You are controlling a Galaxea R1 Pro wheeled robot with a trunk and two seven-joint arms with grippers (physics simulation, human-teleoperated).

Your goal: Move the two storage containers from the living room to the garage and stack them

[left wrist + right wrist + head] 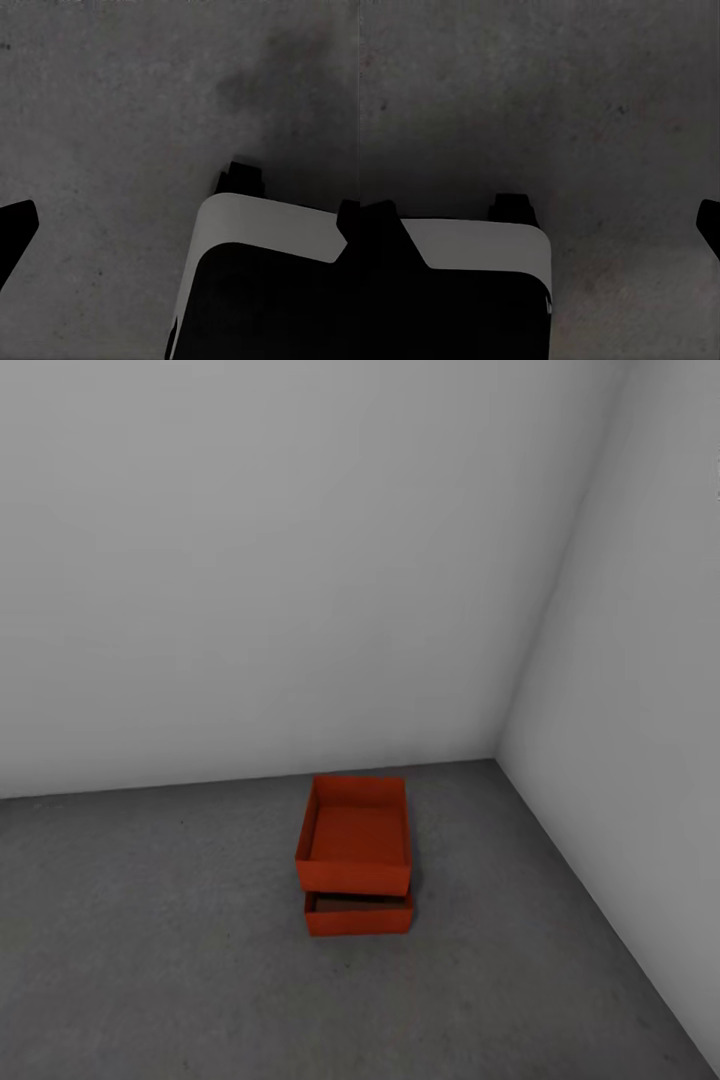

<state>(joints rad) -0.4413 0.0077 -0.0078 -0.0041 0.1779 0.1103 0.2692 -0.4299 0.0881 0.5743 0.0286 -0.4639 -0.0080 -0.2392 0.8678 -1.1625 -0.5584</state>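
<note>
Left end effector: in the left wrist view a dark fingertip shows at one edge over bare floor; whether the jaws are parted or closed cannot be told, and nothing is seen held.
Right end effector: in the right wrist view a dark fingertip sits at the frame edge above the same grey floor; its state cannot be told either.
Robot base: a pale-edged dark body lies near both wrist cameras.
Upper storage container: rests on the lower storage container, shifted toward the back wall so the lower one's near end pokes out.
Handling: thin-walled, lidless, probably light and a little flexible; best taken by opposite long rims, squeezed gently.
Stack: looks done but offset, judged stable.
Floor: dark grey, rough, concrete-like, likely good friction.
Room: pale grey walls; the stack stands near their corner.
</note>
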